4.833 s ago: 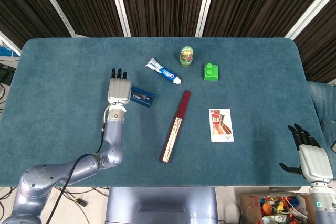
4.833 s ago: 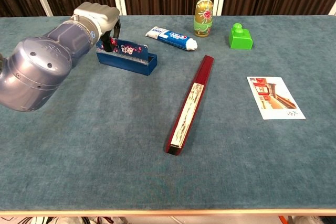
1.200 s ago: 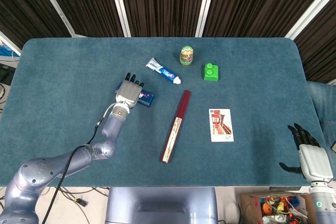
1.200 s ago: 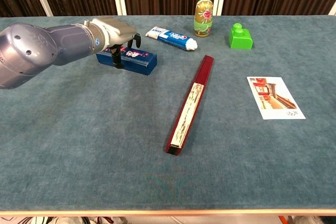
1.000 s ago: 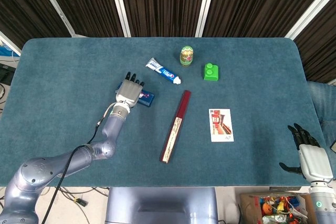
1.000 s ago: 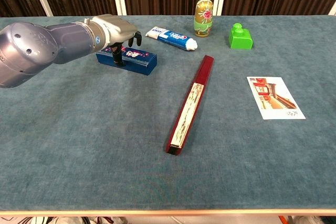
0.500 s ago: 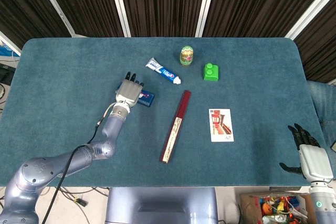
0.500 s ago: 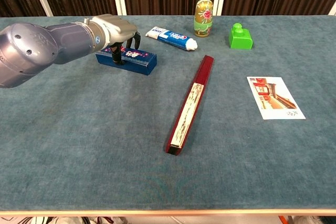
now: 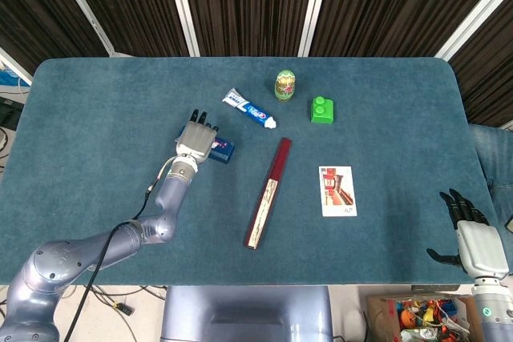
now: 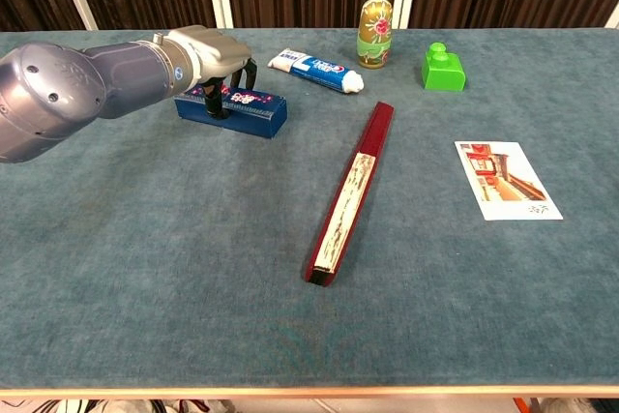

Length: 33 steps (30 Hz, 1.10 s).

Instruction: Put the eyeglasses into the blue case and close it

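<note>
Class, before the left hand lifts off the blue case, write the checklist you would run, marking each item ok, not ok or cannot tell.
1. Lid of the case down flat: ok in the chest view.
2. Eyeglasses inside the case: cannot tell, the lid hides them.
3. Left hand grips nothing: cannot tell; its fingertips rest on the lid.
4. Lift path clear: ok; the toothpaste lies apart, to the right.
5. Case well inside the table edge: ok.
6. Right hand clear of the work: ok, open, beyond the table's right edge.

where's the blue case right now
In the chest view the blue case lies closed, back left on the table, under the left hand, left of the toothpaste.
</note>
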Motion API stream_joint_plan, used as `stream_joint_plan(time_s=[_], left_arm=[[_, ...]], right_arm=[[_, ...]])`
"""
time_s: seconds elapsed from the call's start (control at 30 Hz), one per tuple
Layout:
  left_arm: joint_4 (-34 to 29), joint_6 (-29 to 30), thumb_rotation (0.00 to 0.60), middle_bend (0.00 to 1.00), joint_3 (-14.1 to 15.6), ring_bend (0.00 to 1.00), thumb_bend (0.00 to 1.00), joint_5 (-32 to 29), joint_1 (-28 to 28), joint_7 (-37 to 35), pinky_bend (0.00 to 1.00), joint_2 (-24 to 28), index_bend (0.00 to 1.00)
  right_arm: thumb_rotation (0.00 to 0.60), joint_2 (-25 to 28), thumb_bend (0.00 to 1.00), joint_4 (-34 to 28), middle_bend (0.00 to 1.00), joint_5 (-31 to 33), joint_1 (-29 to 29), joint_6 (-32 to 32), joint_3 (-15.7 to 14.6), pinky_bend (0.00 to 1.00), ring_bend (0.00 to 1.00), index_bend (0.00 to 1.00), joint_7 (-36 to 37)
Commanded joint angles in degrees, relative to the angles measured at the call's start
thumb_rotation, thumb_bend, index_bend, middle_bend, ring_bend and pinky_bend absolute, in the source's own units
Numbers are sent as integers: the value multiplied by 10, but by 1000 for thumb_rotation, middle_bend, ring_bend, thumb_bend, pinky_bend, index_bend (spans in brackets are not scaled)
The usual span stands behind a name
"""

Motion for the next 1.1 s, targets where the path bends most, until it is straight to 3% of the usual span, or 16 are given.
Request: stream_joint_plan(time_s=[0.03,0.33,0.5,0.67,0.87,1.03,1.1], left_arm=[[-1,-1,600,287,0,39,338,-2,0,1,49,1,234],[-36,8,600,84,3,22,315,-19,0,15,49,17,36],[-102,50,600,46,-4,1,310,-17,7,14,49,51,20],[-205,126,600,38,-10,0,309,-10,34,9,49,109,20],[-355,207,600,28,1,0,306,-14,79,14,49,192,20],[-490,271,600,24,13,0,299,21,132,-24,49,262,20],[-611,317,600,21,54,0,297,66,192,-54,49,332,20]], right_arm=[[600,0,73,0,0,1,0,-1,0,180,90,94,-1],[600,0,73,-1,0,2,1,-1,0,180,90,93,-3],[600,-1,73,3,0,-10,1,6,0,180,90,93,-3],[600,-5,73,12,0,-25,0,14,-2,180,89,93,1],[600,-10,73,24,0,-48,0,27,-3,180,89,92,10],[600,-12,72,31,0,-58,0,32,-3,180,89,90,17],[600,-16,72,38,0,-71,0,44,-2,179,89,90,19]])
